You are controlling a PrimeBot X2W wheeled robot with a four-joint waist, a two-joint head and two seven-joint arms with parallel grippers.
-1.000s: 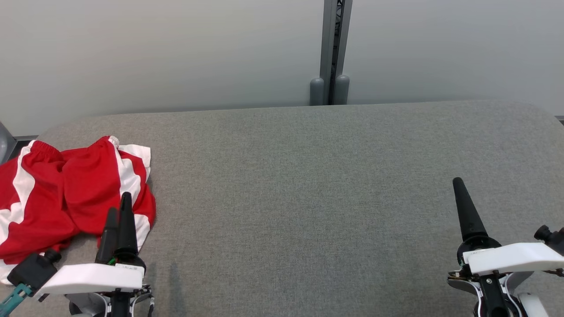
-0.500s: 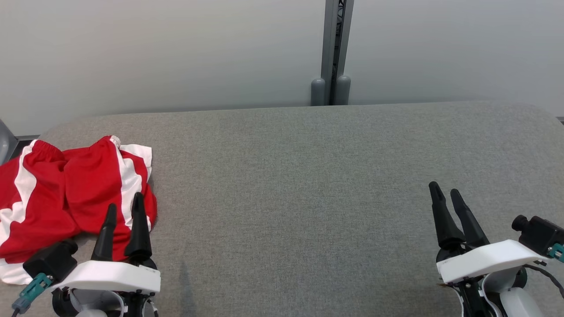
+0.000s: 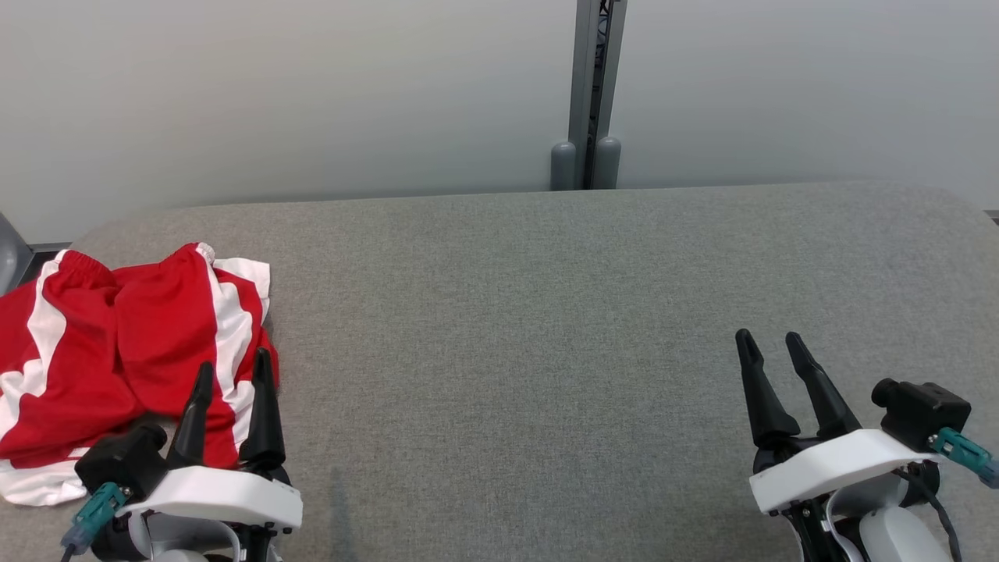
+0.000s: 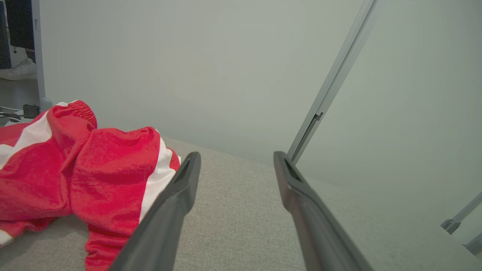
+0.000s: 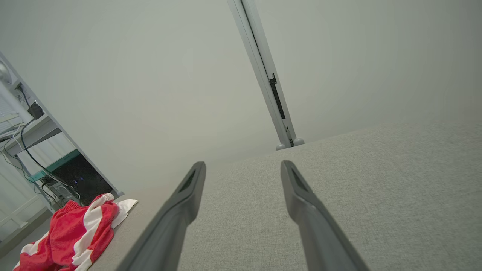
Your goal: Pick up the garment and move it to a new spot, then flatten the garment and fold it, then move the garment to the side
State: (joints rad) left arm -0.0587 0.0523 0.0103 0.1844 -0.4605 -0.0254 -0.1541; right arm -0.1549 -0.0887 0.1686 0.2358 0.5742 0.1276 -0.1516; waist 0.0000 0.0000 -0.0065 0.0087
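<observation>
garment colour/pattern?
Red garment with broad white stripes, crumpled on the grey table; clearest in the head view.

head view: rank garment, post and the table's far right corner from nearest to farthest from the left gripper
From the left gripper:
1. garment: at its fingertips, on the table's left side.
2. post: behind the table's far edge, right of centre.
3. table's far right corner: back right, beyond the post.

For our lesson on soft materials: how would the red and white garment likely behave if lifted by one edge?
Probably floppy: the garment lies crumpled in soft folds, so it would hang limp. Likely light, as the cloth looks thin. The woven table may resist sliding.
</observation>
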